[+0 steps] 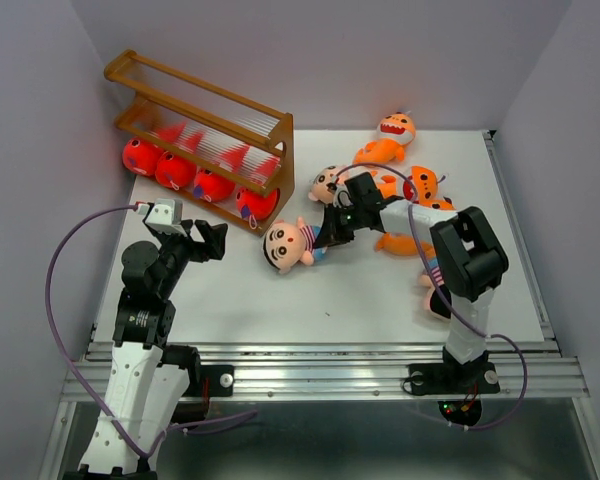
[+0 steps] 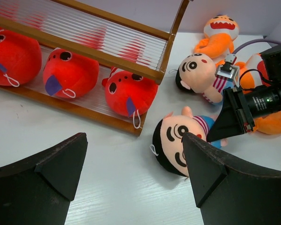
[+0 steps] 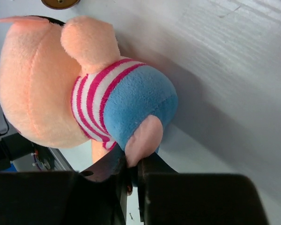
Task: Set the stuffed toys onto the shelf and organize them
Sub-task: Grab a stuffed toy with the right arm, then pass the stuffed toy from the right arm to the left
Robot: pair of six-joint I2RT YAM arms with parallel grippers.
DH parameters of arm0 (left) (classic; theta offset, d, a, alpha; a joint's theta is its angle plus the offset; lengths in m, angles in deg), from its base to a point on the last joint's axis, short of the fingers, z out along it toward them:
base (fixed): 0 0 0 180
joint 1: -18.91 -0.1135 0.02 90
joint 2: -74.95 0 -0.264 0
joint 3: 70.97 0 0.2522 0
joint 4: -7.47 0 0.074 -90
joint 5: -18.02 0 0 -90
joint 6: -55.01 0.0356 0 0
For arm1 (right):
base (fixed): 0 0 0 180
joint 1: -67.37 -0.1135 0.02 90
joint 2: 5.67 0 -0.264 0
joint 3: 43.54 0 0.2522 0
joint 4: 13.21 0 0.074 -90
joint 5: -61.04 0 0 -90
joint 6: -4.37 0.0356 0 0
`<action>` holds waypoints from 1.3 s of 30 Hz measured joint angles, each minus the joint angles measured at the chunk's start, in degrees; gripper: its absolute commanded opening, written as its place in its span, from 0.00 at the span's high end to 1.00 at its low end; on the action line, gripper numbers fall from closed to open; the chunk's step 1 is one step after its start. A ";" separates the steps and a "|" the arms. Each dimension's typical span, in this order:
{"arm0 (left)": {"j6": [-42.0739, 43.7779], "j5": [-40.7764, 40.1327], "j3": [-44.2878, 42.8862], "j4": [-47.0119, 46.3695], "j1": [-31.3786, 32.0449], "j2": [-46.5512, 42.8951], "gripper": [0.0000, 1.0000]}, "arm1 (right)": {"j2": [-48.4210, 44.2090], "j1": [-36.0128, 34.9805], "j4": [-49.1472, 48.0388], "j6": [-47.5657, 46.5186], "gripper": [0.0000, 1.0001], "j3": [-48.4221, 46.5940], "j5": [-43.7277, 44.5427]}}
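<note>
A black-haired boy toy (image 1: pixel 283 246) in a striped shirt and blue shorts lies on the white table just right of the shelf (image 1: pixel 280 150). My right gripper (image 1: pixel 330 232) is shut on its leg; in the right wrist view the jaws (image 3: pixel 133 161) pinch one pink foot of the boy toy (image 3: pixel 107 93). My left gripper (image 1: pixel 208 240) hovers open left of the toy's head, with nothing between its fingers (image 2: pixel 61 164). The boy toy (image 2: pixel 173 140) lies beside the right finger. Several red sharks (image 1: pixel 195 180) sit on the shelf's bottom tier.
A second boy toy (image 1: pixel 327 183) lies behind the right gripper. Orange sharks (image 1: pixel 392 135) (image 1: pixel 417 185) lie at the back right, one more (image 1: pixel 405 243) under the right arm. The shelf's upper tiers (image 2: pixel 112 42) show thin rod slats. Walls close in on both sides.
</note>
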 measured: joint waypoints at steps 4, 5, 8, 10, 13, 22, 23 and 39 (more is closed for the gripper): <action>0.00 0.39 0.00 -0.02 0.00 0.00 0.07 | -2.99 0.00 0.50 -2.82 0.99 2.43 0.02; 0.02 0.61 0.00 -0.02 0.00 0.00 0.07 | -3.76 0.00 0.72 -4.00 0.99 2.91 0.02; 0.00 3.06 0.13 -0.42 0.00 0.00 0.07 | -7.50 0.04 2.73 -8.28 0.99 4.42 -0.68; -0.28 5.88 0.85 -1.81 0.00 0.00 0.07 | -10.19 0.31 4.13 -11.80 0.99 4.87 -1.79; -1.79 9.88 1.97 -3.08 0.00 0.22 0.07 | -15.28 1.31 5.40 -16.65 0.99 6.01 -4.90; -18.43 19.61 9.16 -12.24 4.00 0.96 0.07 | -26.86 12.68 12.13 -33.05 0.99 10.05 -18.03; -19.34 19.50 9.75 -12.70 5.09 0.63 0.07 | -27.23 13.99 13.18 -34.32 0.99 10.62 -18.62; -30.05 -4.55 7.80 -24.85 42.75 24.09 0.07 | -33.27 15.34 18.16 -41.05 1.00 14.84 -23.50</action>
